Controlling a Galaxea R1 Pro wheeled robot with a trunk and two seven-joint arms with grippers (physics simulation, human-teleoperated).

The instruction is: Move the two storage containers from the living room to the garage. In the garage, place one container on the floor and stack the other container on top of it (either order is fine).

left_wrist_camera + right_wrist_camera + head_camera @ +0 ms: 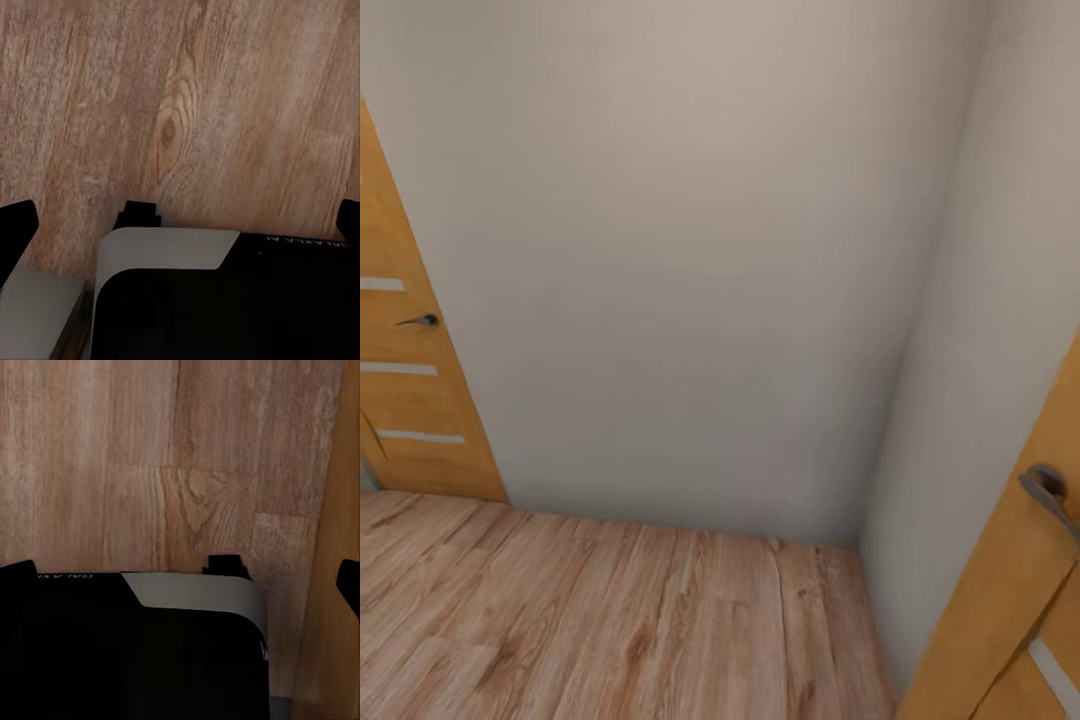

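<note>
From the head camera I am facing a plain pale wall that meets a second pale wall in a corner at the right, with light wood plank flooring running up to both. A honey-coloured wooden door with three pale horizontal inlay strips and a dark lever handle stands at the left edge of the wall, and a second door of the same wood leans into view at the lower right, its grey metal lever handle close to the camera. This is not the dark concrete of the garage, and I see neither storage container from where I sit. On the left wrist camera, the left gripper hangs over the plank flooring; its dark fingertips sit at opposite edges of the picture, spread wide with nothing between them, above the robot's black and grey body. The body carries small pale lettering, upside down, that seems to read GALAXEA, though it is too blurred to be sure. The right wrist camera shows the same: the right gripper is spread wide and empty over the planks, one fingertip lying against the orange door's face, and faint mirrored lettering sits on the black housing.
</note>
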